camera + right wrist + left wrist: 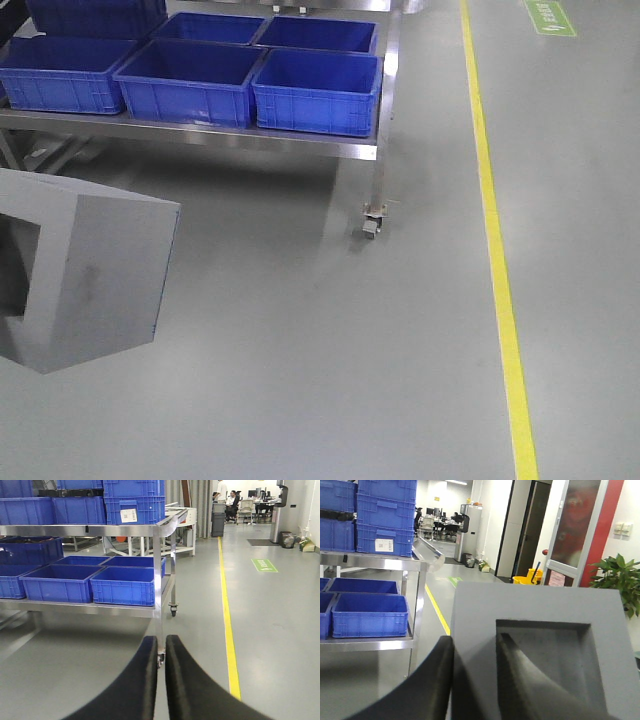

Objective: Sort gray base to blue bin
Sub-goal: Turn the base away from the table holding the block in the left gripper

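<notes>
The gray base (540, 610) fills the lower right of the left wrist view, its square recess facing the camera. My left gripper (475, 647) is shut on one wall of it, with one finger outside and the other inside the recess. In the front view the gray base (95, 270) hangs above the floor at the left edge. Several blue bins alike stand on a steel cart's lower shelf; the nearest blue bin (318, 92) lies ahead and to the right of the base. My right gripper (161, 641) is shut with nothing in it, well above the floor and pointing at the cart's corner leg.
The steel cart (250, 138) rolls on castors (372, 222), and more blue crates (134, 500) are stacked on its upper shelf. A yellow floor line (495, 250) runs to the right of it. Grey floor lies between me and the cart.
</notes>
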